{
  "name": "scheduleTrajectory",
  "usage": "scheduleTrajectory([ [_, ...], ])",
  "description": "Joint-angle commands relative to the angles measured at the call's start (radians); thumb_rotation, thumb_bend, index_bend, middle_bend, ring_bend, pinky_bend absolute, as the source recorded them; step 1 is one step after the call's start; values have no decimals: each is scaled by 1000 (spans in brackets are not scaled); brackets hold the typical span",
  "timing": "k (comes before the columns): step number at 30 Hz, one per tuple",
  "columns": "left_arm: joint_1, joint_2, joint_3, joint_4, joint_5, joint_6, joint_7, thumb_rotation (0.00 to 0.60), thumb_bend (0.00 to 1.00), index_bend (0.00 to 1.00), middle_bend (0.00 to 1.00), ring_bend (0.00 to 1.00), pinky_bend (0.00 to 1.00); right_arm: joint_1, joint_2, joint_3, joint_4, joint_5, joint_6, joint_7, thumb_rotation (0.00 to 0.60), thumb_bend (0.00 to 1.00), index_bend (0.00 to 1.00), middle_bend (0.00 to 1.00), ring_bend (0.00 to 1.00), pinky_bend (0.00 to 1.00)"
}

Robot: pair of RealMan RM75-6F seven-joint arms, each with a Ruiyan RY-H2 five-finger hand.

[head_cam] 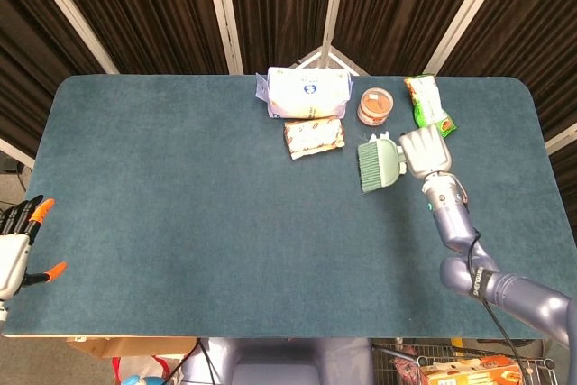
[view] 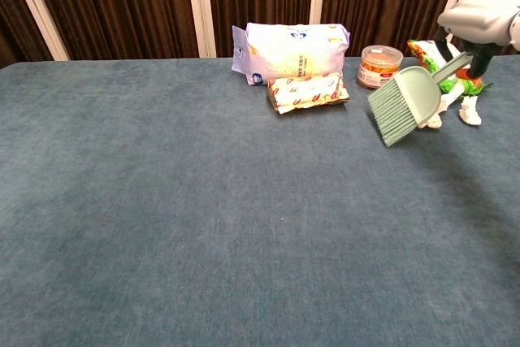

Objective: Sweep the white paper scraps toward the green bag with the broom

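While the right hand grips the green broom by its handle, the bristles sit left of the white paper scraps — the green bag lies beyond, up-right. Far off, the left hand hangs with fingers apart, empty.

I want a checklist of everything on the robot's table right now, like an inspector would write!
Surface: blue-green carpeted table, flat.
Job's things: broom gripped by right hand; white paper scraps beside it, mostly hidden; green bag at the far edge.
Clutter: white pack, yellow snack pack, round tub.
Hands: right holds the broom handle; left hand sits off the table's left edge, fingers apart.
Cables: black cable by the right arm.
Surroundings: dark curtains behind; boxes below the near edge.
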State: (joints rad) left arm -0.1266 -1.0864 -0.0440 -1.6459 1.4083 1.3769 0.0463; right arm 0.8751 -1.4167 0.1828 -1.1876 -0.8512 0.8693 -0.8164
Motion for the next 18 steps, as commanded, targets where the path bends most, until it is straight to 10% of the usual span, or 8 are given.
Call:
scheduleTrajectory([
  [1, -1, -1, -1, -1, -3, -1, 2, 600, 0, 0, 0, 0, 0, 22, -53, -11, 96, 15, -47, 12, 600, 661, 879, 1000, 1000, 972],
  [18, 2, 0, 2, -11, -3, 3, 12, 600, 0, 0, 0, 0, 0, -11, -88, -46, 458, 55, -124, 8, 600, 661, 879, 1000, 1000, 972],
])
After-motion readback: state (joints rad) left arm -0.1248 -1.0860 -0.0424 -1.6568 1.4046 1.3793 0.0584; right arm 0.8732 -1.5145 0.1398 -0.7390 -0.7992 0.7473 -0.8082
